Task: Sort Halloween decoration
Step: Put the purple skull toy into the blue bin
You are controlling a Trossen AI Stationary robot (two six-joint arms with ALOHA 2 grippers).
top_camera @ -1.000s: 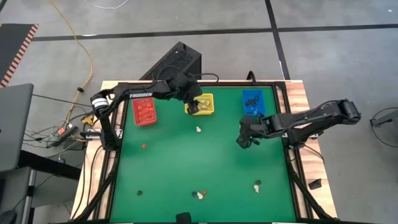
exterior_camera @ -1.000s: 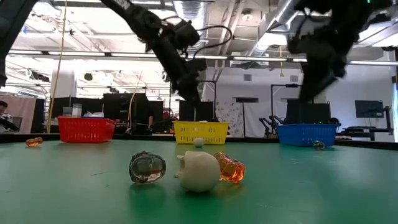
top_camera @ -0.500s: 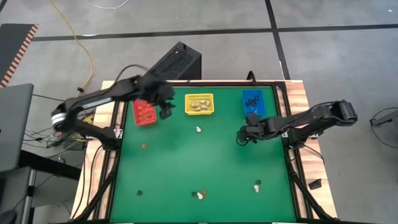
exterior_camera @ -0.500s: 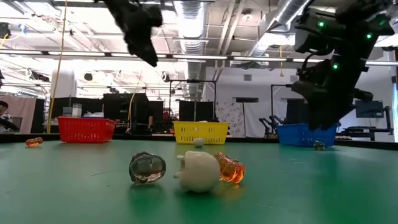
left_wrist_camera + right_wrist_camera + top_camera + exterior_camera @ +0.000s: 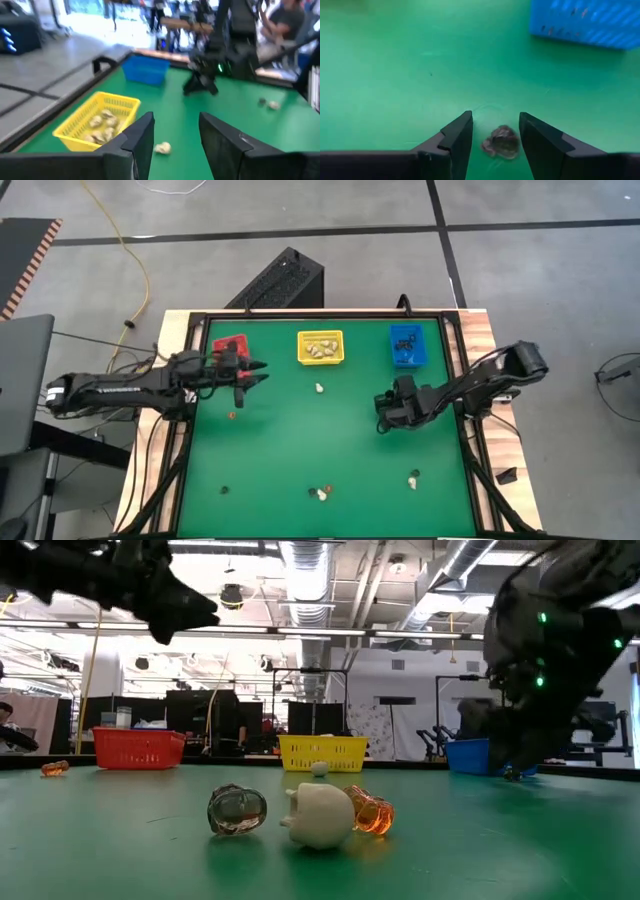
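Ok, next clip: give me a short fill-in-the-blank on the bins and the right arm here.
1. Between the red bin and the blue bin stands the ____ bin.
2. The right gripper hovers with open jaws around a dark ____ on the mat.
3. The cream trinkets lie in the ____ bin.
4. The left gripper sits beside the ____ bin.

Missing words: yellow; trinket; yellow; red

Green table (image 5: pixel 300 440) with red bin (image 5: pixel 226 345), yellow bin (image 5: pixel 320 347), blue bin (image 5: pixel 406 345) and cream-white trinket (image 5: pixel 320 815)
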